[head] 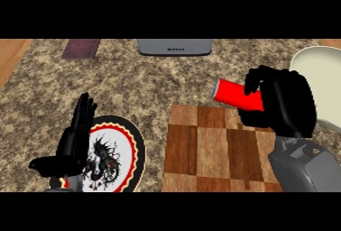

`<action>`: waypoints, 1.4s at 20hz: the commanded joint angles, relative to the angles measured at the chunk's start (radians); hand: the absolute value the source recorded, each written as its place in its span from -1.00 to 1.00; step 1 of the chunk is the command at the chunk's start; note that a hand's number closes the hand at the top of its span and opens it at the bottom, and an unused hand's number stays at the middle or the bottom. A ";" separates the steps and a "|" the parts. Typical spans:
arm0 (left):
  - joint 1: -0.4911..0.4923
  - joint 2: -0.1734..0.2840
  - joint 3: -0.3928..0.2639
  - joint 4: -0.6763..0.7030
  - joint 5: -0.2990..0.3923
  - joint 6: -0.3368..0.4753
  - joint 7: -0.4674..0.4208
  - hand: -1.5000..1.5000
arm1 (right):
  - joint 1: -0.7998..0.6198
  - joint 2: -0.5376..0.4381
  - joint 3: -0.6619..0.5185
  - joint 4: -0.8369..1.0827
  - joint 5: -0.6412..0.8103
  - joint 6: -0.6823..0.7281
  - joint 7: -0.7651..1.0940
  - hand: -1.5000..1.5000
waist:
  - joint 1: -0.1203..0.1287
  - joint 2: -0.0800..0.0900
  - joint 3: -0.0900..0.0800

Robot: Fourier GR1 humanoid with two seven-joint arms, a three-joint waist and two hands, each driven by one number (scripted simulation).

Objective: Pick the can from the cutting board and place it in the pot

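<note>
My right hand (283,101) is curled round a red can (234,95), which lies tilted on its side in the grip, lifted above the far right corner of the wooden cutting board (206,149). The can's left end sticks out past the fingers. A cream pot (323,74) shows at the right edge, just beyond the hand, partly cut off by the view. My left hand (73,137) rests open at the lower left, fingers straight and pointing up.
A round plate (126,151) with a red, black and white pattern lies under and beside the left hand. A grey appliance (175,46) and a dark red item (81,48) sit at the counter's far edge.
</note>
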 commanded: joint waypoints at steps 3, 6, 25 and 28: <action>-0.012 0.020 0.030 -0.040 0.015 -0.017 0.055 0.00 | -0.057 -0.019 -0.101 -0.012 0.034 0.035 0.077 1.00 | 0.003 0.001 0.000; -0.050 -0.005 0.024 0.006 0.000 -0.007 0.036 0.00 | -0.081 -0.095 -0.233 0.046 -0.043 0.030 0.009 1.00 | 0.002 0.003 0.000; -0.057 -0.001 0.039 0.004 -0.003 -0.050 0.052 0.00 | -0.212 -0.418 -0.569 0.823 -0.228 -0.210 -0.448 1.00 | 0.014 0.006 0.001; -0.023 -0.020 0.029 0.016 -0.008 -0.046 0.022 0.00 | -0.236 -0.448 -0.571 0.957 -0.237 -0.202 -0.512 1.00 | 0.016 0.006 0.001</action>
